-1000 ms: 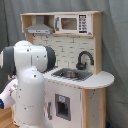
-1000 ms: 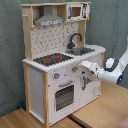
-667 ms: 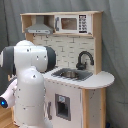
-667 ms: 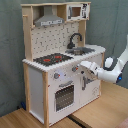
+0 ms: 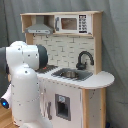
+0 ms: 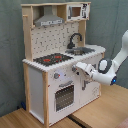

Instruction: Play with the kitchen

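1. The tall toy kitchen of pale wood and white panels [image 6: 47,75] stands on a wooden floor before a grey-green curtain in the second exterior view; the first exterior view shows it [image 5: 75,60] from the opposite side.
2. My gripper [image 6: 78,67] lies at the kitchen's front face, just below the counter edge and beside the knobs, on the second exterior view's right of the oven door [image 6: 65,95]. I cannot tell from either view whether my jaws are apart or together, nor whether they touch the panel.
3. My white arm [image 6: 107,67] reaches in from the second exterior view's right; in the first exterior view its bulky white links [image 5: 25,85] fill the lower left and hide the stovetop side.
4. The steel sink basin [image 5: 71,74], set into the counter, sits under the curved black faucet [image 5: 84,59]; its contents cannot be made out.
5. The black stovetop with red rings [image 6: 52,59] lies on the second exterior view's left of the sink.
6. Above, a grey hood [image 6: 48,19] and a toy microwave [image 5: 70,23] occupy the upper shelf.
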Action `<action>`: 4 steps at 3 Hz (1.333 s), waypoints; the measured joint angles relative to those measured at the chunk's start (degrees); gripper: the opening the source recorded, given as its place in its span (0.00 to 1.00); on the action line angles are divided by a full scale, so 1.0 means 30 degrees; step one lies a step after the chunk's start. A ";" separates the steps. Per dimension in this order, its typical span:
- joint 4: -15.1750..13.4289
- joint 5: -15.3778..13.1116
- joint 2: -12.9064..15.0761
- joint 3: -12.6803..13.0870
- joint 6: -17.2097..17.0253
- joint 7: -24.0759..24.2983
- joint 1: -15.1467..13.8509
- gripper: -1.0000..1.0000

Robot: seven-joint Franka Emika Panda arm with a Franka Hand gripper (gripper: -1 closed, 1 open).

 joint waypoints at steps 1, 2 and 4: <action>0.0508 0.0086 -0.0334 -0.0162 -0.0004 0.0528 -0.0033 1.00; 0.0511 0.0087 -0.0334 -0.0167 -0.0004 0.0532 -0.0033 0.00; 0.0527 0.0158 -0.0349 -0.0171 -0.0032 -0.4105 -0.0031 0.00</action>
